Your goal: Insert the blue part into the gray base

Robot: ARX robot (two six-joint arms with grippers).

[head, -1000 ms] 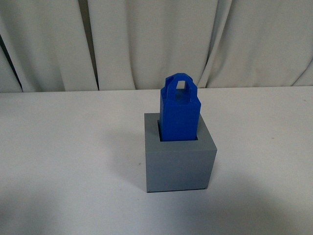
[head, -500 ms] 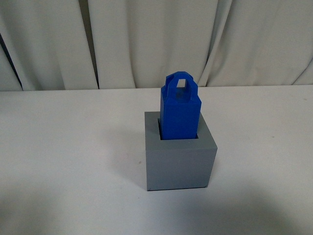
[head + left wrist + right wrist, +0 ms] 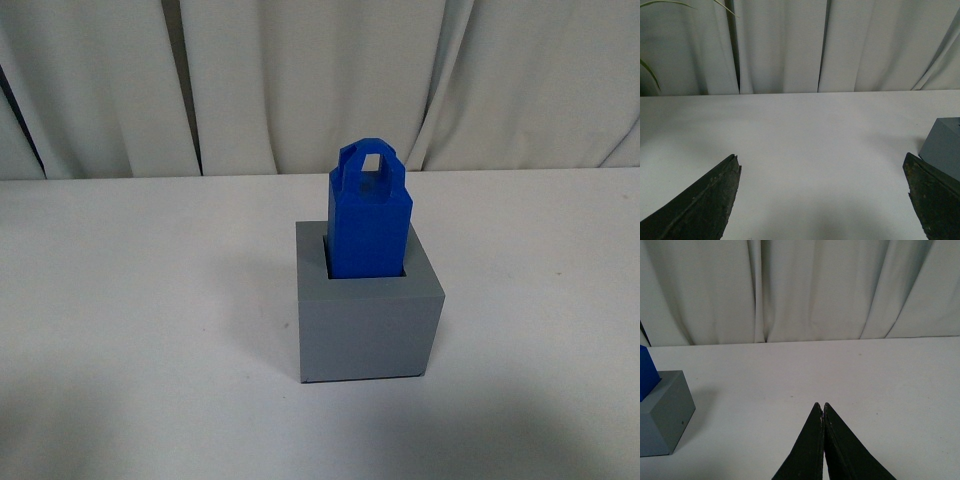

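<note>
Blue part (image 3: 368, 222) stands upright in the square recess of the gray base (image 3: 368, 325), its lower end inside and its looped handle well above the base's top face. It sits toward the far side of the recess. The gray base rests on the white bench (image 3: 140, 300), with pale curtains (image 3: 300, 80) hanging behind it. The left gripper (image 3: 822, 195) is spread wide and empty, the base just beside one finger. The right gripper (image 3: 823, 412) has its fingers pressed together, pinching nothing, apart from the base.
</note>
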